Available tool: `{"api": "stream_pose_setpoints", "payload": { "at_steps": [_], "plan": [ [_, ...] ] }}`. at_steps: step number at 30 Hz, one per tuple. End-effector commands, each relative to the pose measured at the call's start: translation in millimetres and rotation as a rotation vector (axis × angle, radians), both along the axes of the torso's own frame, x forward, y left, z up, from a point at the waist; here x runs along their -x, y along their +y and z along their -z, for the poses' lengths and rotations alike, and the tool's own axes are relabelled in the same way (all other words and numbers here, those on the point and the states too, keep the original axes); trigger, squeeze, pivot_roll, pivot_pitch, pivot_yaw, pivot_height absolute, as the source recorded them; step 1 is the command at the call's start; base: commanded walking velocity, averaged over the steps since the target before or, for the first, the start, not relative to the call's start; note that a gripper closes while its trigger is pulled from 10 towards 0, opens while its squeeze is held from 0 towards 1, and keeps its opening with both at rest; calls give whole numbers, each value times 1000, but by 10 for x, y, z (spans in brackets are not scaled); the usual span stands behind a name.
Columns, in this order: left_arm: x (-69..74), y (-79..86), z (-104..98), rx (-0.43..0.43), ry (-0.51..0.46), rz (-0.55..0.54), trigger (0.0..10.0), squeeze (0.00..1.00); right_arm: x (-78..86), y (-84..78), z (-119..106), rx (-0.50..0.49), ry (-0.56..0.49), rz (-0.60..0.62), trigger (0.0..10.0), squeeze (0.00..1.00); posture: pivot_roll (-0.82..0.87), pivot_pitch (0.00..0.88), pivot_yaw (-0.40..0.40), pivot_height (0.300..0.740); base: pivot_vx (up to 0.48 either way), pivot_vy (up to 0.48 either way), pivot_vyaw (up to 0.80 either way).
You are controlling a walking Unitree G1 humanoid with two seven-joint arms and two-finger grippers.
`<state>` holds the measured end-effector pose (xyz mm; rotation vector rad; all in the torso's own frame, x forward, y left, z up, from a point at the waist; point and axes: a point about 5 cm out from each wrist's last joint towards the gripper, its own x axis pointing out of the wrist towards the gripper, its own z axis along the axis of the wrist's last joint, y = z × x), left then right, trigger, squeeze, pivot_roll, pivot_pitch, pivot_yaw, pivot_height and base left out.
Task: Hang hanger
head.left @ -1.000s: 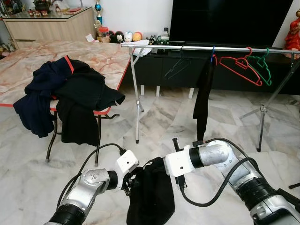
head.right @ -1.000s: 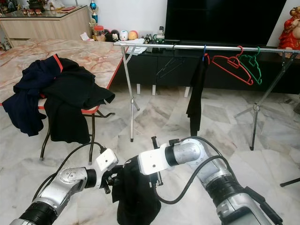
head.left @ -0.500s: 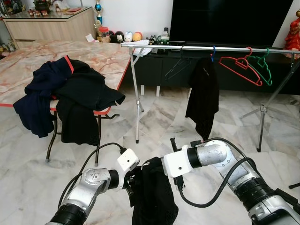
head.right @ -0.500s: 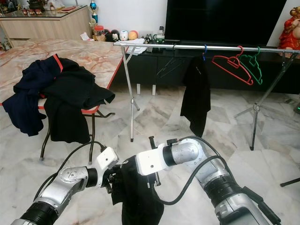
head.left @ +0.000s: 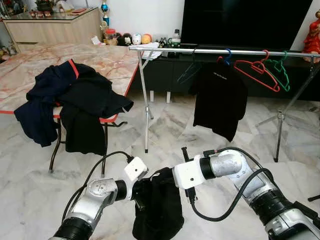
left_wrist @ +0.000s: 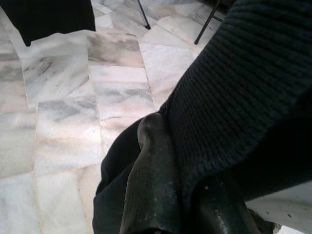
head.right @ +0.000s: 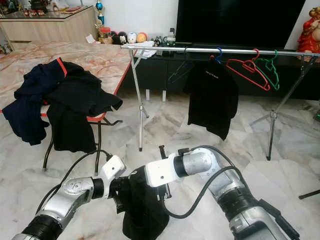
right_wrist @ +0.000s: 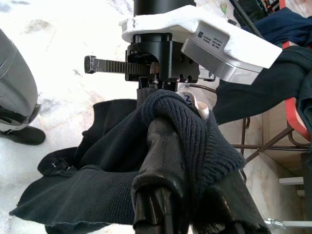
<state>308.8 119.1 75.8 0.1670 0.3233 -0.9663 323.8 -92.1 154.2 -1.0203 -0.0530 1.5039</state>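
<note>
A black knit garment (head.left: 158, 210) hangs low in front of me, held between both grippers. My left gripper (head.left: 138, 193) is shut on its left side and my right gripper (head.left: 169, 183) is shut on its top edge. In the right wrist view the knit fabric (right_wrist: 97, 195) wraps over one black finger (right_wrist: 161, 161). In the left wrist view it (left_wrist: 243, 97) drapes over a finger (left_wrist: 151, 185). Beyond stands a metal clothes rail (head.left: 200, 50). On it hang a black T-shirt (head.left: 218, 97) on a blue hanger, a red hanger (head.left: 255, 70), a green hanger (head.left: 280, 70) and an empty dark hanger (head.left: 187, 72).
At the left a marble-patterned table (head.left: 110, 60) carries a pile of dark clothes (head.left: 75, 100) that spills over its edge. The rail's left leg (head.left: 146, 125) stands just right of the table. A large black TV (head.left: 245, 22) and a low cabinet lie behind the rail. Marble floor surrounds me.
The black T-shirt on the rail has turned from edge-on to facing me. The held garment has swayed slightly; both grippers stay shut on it in nearly the same place.
</note>
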Motion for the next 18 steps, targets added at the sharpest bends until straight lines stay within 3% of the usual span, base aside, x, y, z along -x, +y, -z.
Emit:
{"api": "stream_pose_setpoints", "payload": {
  "at_steps": [1, 16, 17, 18],
  "plan": [
    [-29, -9, -86, 31, -32, -6, 0, 0, 1, 19, -46, -40, -11, 4, 10000, 0, 22, 18, -13, 740, 0, 0, 0],
    [-25, -33, -100, 56, -27, -11, 0, 0, -15, -30, -28, -59, 20, 46, 10000, 0, 21, 14, -11, 740, 0, 0, 0],
    [-25, -32, -99, 56, -27, -12, 0, 0, -16, -33, -27, -63, 21, 49, 10000, 651, 21, 11, -10, 740, 0, 0, 0],
    [-24, -31, -97, 55, -27, -13, 0, 0, -15, -38, -25, -69, 25, 53, 10000, 1000, 20, 11, -9, 740, 0, 0, 0]
  ]
}}
